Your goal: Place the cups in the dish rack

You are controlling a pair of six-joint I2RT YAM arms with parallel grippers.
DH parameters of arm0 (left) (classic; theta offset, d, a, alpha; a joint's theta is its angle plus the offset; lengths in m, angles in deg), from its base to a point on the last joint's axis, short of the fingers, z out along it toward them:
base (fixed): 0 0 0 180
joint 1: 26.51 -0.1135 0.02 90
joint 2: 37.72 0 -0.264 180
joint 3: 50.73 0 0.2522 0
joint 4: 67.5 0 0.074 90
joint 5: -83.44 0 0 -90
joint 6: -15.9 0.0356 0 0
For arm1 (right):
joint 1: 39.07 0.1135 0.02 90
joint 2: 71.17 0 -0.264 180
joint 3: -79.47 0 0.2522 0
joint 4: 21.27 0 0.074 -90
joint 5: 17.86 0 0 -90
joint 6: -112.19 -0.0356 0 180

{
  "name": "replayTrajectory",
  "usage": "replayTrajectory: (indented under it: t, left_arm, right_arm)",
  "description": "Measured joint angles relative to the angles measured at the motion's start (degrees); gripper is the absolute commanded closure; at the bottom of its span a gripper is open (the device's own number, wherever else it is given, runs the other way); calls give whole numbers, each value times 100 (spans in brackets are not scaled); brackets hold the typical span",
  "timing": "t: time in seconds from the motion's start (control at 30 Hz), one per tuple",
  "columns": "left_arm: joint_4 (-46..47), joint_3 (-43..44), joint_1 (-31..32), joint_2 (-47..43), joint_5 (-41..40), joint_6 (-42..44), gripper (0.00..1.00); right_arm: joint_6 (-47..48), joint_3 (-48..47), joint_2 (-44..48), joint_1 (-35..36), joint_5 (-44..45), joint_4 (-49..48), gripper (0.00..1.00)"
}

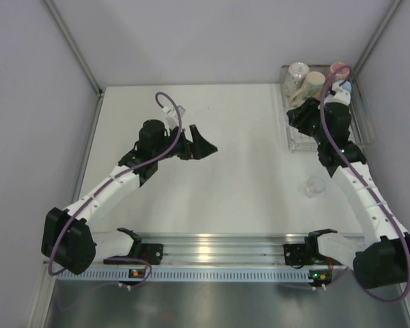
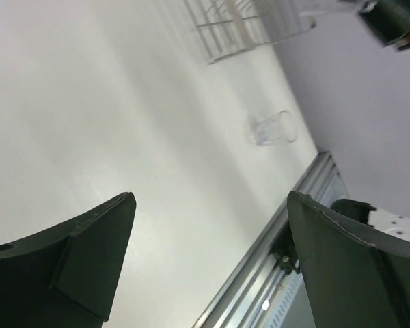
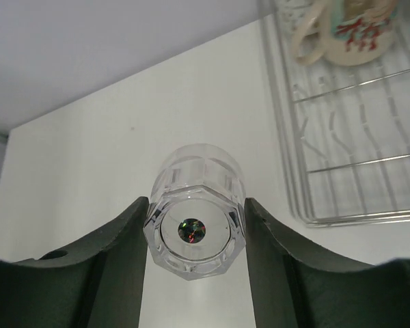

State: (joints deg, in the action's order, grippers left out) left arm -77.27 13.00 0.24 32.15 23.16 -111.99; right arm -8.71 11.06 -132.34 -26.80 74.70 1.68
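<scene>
Right end effector [image 3: 195,205] is clenched on a clear faceted tumbler [image 3: 195,236], one finger on each side wall. The tumbler's octagonal base faces the wrist camera and its mouth points away, so the long axis runs in line with the fingers. In the wrist view it sits over bare bench [image 1: 246,137], just left of the dish rack [image 3: 359,217] edge. Can't tell if it touches anything below.

Left end effector [image 2: 210,196] is released, fingers spread wide with nothing between them, hanging over mid-bench well apart from the rack.

The rack is at the far right corner of the bench. Four cups are bunched at its far end: white patterned mug [image 1: 297,74], cream patterned mug [image 3: 359,31] with its handle toward the rack's left side, pink mug [image 1: 338,68], and light blue cup. The near part of the rack shows bare wires.

A second clear glass [image 1: 315,186] stands mouth-up on the bench, near the rack's near end and beside the right arm.
</scene>
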Motion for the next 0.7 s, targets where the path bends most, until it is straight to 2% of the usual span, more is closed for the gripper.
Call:
replayTrajectory:
  t: [0.13,0.33,0.7]
  left_arm:
    - [-586,-31,0,-2,-411,509,2]
    - [-894,-92,0,2,-647,850,2]
    - [-962,-92,0,-205,-557,960,2]
  right_arm:
    - [352,-544,-448,-756,315,468,100]
    - [542,-988,-1226,-1803,636,885,100]
    - [807,-2282,-3150,-2457,866,1145,100]
